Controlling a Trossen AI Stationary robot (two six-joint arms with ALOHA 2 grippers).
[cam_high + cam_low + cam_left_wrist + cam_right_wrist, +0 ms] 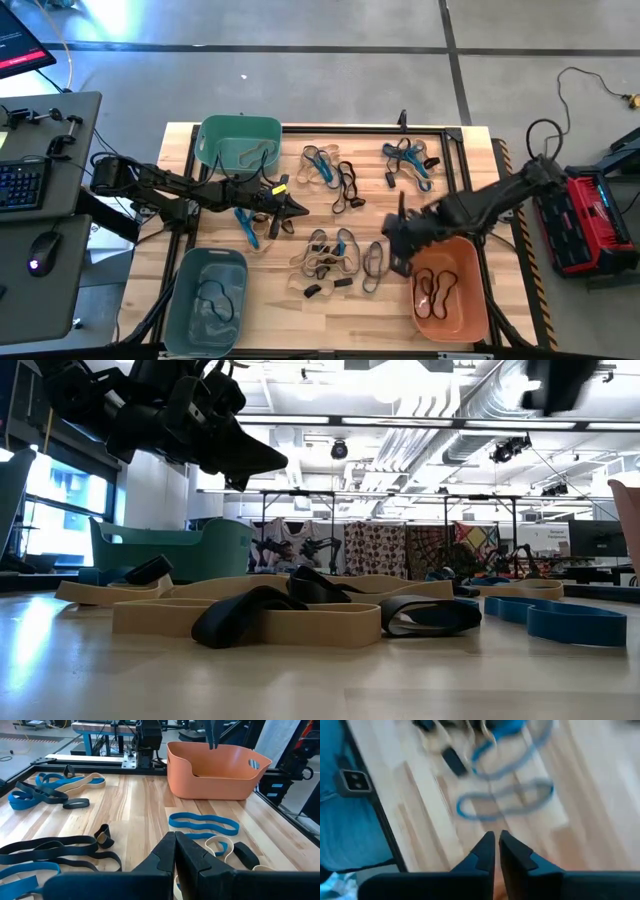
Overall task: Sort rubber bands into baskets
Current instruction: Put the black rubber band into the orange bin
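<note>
**Over the slatted table, both pincers closed and empty**

On the pale wooden table (270, 290), framed by a black metal rail, thin flat rubber loops lie scattered in several clusters. Near the middle sits a tangle of tan and black bands (335, 258), soft and folded over themselves; seen from table height, the tan ones (250, 622) are broad matte ribbons with a black loop (430, 615) draped among them. Toward the far edge lie two more heaps mixing blue, black and tan (325, 168) and (408, 160).

Three smooth plastic tubs with rounded corners stand round the piles. The teal-green basket (215, 135) is at the far left, with a tan loop inside. The grey-blue basket (180, 310) is at the near left, holding a black loop. The orange basket (478, 310) is at the near right and holds a dark loop; from the left wrist its wall (215, 782) shows a curved lip and a cut-out handle.

The left gripper (290, 212) hangs above the table between the teal-green basket and the middle tangle, just beside a blue band (246, 228). Its dark angular fingers (165, 857) are pressed together with nothing between them.

The right gripper (393, 255) is at the far left corner of the orange basket, beside the middle tangle. Its fingers (487, 852) are all but touching, only a thin slit between them, and carry nothing; beyond them blurred blue loops (505, 800) lie on the wood
</note>
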